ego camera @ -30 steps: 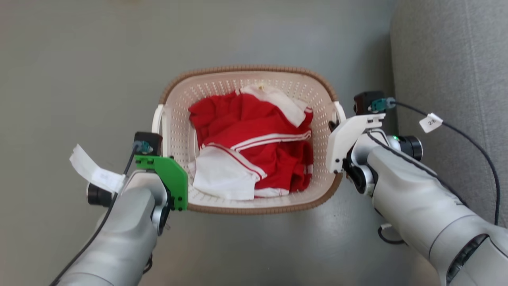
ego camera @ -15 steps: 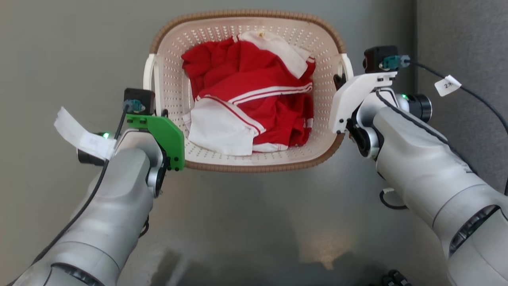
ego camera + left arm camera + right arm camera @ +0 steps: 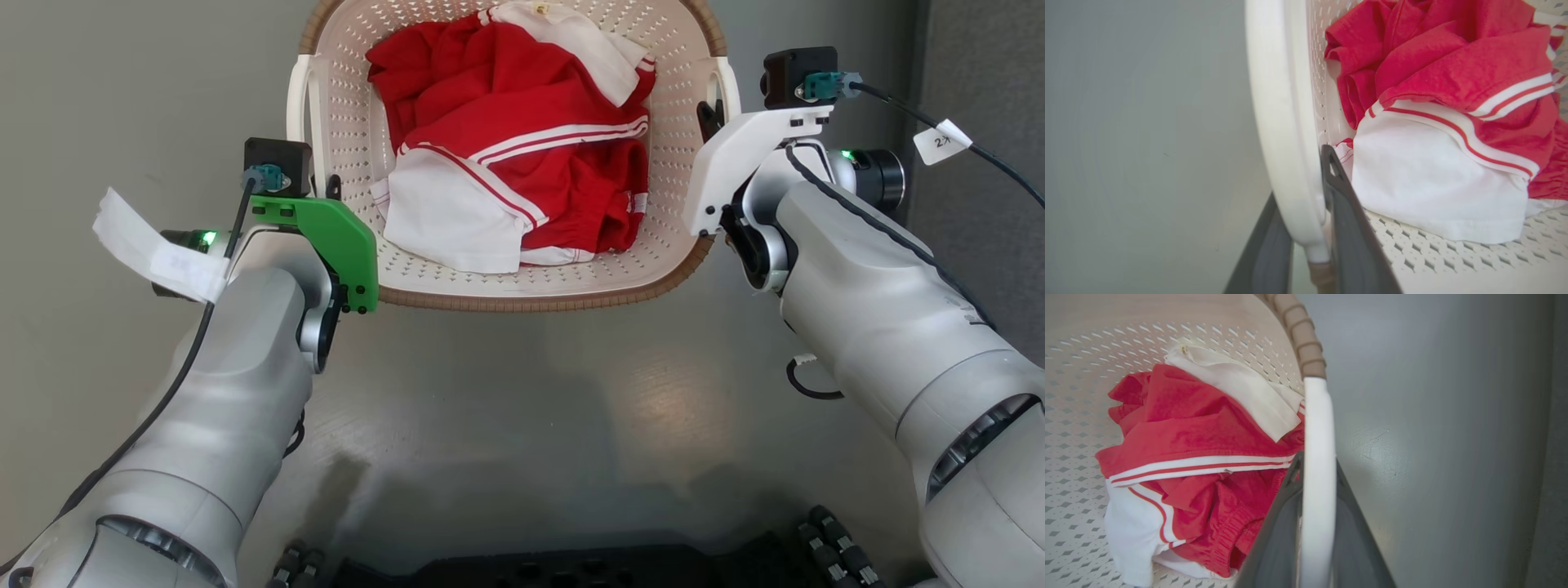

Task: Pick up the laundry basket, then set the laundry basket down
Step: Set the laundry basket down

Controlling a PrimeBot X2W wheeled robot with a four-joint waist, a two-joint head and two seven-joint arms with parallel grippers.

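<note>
Holding the laundry basket (image 3: 531, 299) at our 12 o'clock, long axis 9-to-3: we've got the left gripper (image 3: 1301, 179) clamped on its 9 o'clock handle (image 3: 1280, 98), right gripper (image 3: 1316, 462) on the 3 o'clock handle (image 3: 1317, 424).

The laundry basket (image 3: 522, 282), a cream-white perforated plastic tub with rounded corners and a brown woven-look rim, stands upright and level over the grey floor (image 3: 122, 98); whether it touches the floor cannot be told. Crumpled red-and-white clothes (image 3: 522, 147) fill most of its bottom. The left gripper (image 3: 1302, 179) pinches the white left handle (image 3: 298, 106) between its dark fingers. The right gripper (image 3: 1316, 461) likewise clamps the right handle (image 3: 729, 82). The basket's far rim runs past the head view's top edge.
</note>
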